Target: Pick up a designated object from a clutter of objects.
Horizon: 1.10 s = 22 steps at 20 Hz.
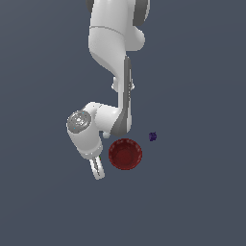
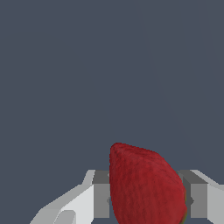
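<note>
One arm (image 1: 113,57) bends down over the desk (image 1: 43,202); beside it sits the bowl (image 1: 125,153). Gripper (image 1: 98,169) is clamped on the strawberry (image 2: 146,188), fingers (image 2: 101,199) pressing either side. Smallest, a purple blob (image 1: 153,136), lies near the bowl.

red strawberry (image 2: 146,188) sits clamped between the gripper (image 2: 146,201) fingers, tip outward.

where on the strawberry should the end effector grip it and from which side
Across its broad middle, one finger on each flank. In the wrist view the strawberry already sits between the fingers of the end effector, its tapered tip pointing away from the camera. The tip would likely slip, so closing on the widest part looks safest.
</note>
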Each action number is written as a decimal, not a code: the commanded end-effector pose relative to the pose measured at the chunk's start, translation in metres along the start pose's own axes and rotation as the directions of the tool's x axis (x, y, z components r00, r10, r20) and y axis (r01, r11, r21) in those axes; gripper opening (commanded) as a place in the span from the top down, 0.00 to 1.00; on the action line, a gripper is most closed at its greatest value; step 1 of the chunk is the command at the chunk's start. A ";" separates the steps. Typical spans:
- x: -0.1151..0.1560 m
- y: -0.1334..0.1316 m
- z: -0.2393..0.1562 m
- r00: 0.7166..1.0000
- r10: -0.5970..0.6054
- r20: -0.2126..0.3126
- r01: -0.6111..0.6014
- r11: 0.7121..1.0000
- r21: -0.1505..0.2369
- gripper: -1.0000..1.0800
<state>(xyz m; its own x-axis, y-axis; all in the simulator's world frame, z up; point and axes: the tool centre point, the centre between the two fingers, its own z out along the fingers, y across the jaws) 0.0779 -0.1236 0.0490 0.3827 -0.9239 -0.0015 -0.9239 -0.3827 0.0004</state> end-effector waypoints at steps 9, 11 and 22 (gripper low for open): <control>-0.046 0.023 -0.064 1.000 0.000 0.002 0.000 1.000 0.002 1.00; -0.055 0.028 -0.078 1.000 0.000 0.003 0.000 1.000 0.002 1.00; -0.109 0.056 -0.156 1.000 0.000 0.002 0.000 1.000 0.002 1.00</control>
<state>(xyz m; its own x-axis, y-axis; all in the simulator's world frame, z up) -0.0084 -0.0497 0.1945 0.3832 -0.9237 -0.0044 -0.9237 -0.3832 -0.0013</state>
